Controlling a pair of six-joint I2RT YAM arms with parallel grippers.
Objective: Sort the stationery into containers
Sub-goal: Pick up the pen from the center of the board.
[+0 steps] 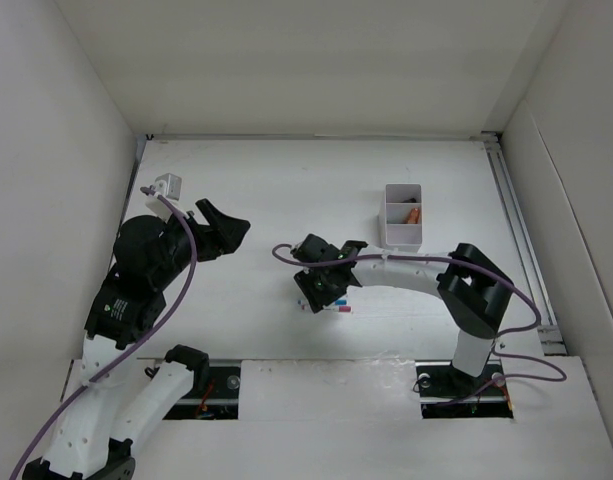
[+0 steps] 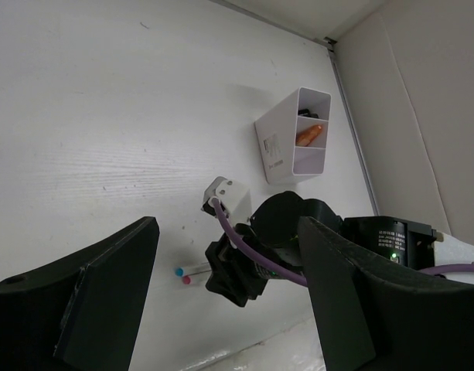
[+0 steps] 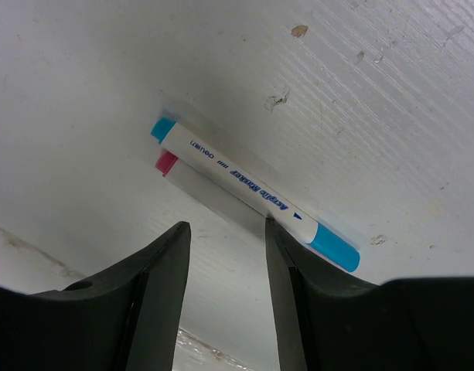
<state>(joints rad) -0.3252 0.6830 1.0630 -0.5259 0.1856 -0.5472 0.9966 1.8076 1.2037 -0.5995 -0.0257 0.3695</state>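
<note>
Right wrist view, right gripper (image 3: 225,232) spread over smooth white blue-capped marker (image 3: 237,185), left gripper (image 2: 225,255) spread.

White-shelled arms (image 1: 406,268) with bulky black joints (image 1: 476,290), purple cables (image 1: 192,250) and matte black fingers (image 3: 155,301)

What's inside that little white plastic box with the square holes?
In the white plastic box, one stubby orange marker sits in the middle compartment. One compartment beside it holds something dark; the other looks empty, though its walls hide the deepest parts.

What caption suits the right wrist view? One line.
Open jaws poised over a blue-capped white marker, a pink-tipped pen beside it.
</note>
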